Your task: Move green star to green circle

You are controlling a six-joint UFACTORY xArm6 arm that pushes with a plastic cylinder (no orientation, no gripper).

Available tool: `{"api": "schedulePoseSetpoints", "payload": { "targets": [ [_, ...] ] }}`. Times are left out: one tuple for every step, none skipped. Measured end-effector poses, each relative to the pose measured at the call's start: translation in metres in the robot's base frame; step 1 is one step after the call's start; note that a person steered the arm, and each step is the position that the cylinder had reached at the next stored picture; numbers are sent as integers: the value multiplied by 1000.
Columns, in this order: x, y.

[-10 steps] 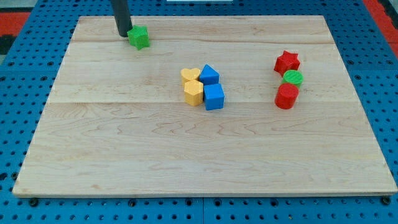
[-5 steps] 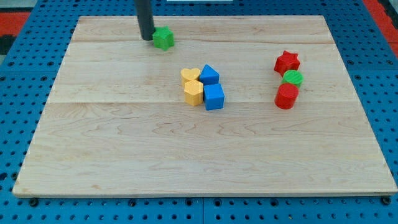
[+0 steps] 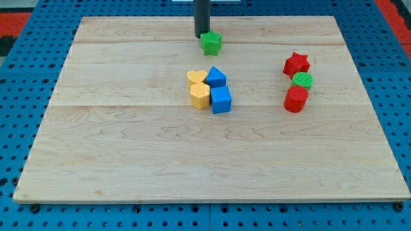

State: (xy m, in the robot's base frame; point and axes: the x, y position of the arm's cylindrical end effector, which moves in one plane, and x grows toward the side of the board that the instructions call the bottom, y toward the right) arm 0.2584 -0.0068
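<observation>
a pale wooden counter [image 3: 212, 160] lies on a blue pegboard surface [image 3: 19, 115] dotted with holes, with red patches [image 3: 13, 19] at the view's top corners.

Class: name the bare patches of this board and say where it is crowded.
Free: everything below the yellow-and-blue cluster, the whole left side, and the gap between that cluster and the red star. Crowded: green circle wedged between red blocks; my tip touching the green star.

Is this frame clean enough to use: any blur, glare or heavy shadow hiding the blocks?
Camera view: sharp and evenly lit, no glare on the wooden board; shadows are faint. My tip and the green star beside it show no obvious motion blur; the green circle between the red blocks reads clearly.
</observation>
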Motion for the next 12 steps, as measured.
{"api": "schedulePoseSetpoints", "payload": {
  "targets": [
    [10,3],
    [21,3],
    [47,5],
    [71,24],
    [85,50],
    [94,64],
    [97,64],
    [113,83],
    [120,101],
    [123,111],
    [130,130],
    [130,130]
  ]
}}
